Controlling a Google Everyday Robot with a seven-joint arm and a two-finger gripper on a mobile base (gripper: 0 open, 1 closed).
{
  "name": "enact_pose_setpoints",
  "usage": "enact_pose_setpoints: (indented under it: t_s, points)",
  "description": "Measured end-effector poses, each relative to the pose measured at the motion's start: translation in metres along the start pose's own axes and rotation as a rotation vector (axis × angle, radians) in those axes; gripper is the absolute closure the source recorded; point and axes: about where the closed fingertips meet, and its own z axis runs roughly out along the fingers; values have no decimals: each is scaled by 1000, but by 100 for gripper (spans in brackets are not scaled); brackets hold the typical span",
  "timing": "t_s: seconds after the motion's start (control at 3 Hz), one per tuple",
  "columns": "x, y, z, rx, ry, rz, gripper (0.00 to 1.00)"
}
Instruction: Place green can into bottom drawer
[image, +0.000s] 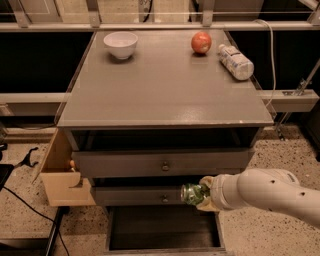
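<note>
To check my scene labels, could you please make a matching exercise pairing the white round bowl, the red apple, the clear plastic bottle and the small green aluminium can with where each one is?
1. white round bowl
2. red apple
3. clear plastic bottle
4. small green aluminium can

A. held in the gripper, above the open bottom drawer
B. lying on its side, right edge of the grey cabinet top
C. cabinet top, back left
D. cabinet top, back, beside the bottle

Pairs: 1-C, 2-D, 3-B, 4-A.

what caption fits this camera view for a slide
pincer grips small dented green aluminium can over the open grey bottom drawer
</note>
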Motion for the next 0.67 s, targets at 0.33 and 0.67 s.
enact_pose_setpoints:
  t_s: [0.33,0.67]
  points:
    - [0,0,0,0,0,0,0]
    - [0,0,0,0,0,0,0]
